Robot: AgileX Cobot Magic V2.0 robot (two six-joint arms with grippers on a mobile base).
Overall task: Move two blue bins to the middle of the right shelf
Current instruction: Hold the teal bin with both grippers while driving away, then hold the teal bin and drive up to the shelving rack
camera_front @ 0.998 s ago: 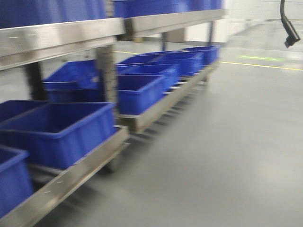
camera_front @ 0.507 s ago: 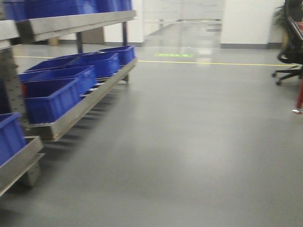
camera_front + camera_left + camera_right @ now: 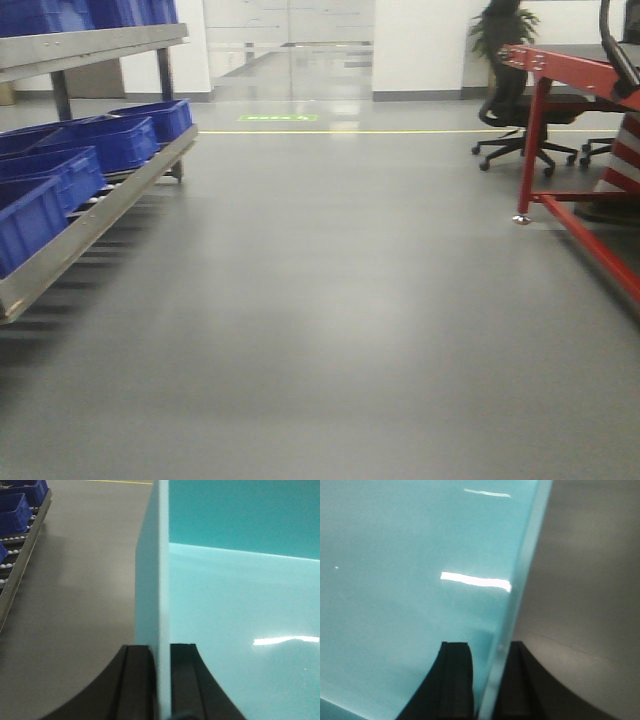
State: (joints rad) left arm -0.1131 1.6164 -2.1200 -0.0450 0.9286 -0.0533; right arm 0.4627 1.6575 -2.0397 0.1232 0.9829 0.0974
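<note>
Blue bins sit in a row on the low shelf left of the wide grey floor, with a red frame on the right. A teal-looking bin fills both wrist views. The left fingers pinch one of its walls and the right fingers pinch another.

at least four blue bins shelved, two chairs, two tools, two teal walls.

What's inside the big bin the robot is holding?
Nothing that shows: the bin has a bare, shiny inside in both wrist views. The left end effector and right end effector clamp its walls. The parts beyond the frames are unseen.
</note>
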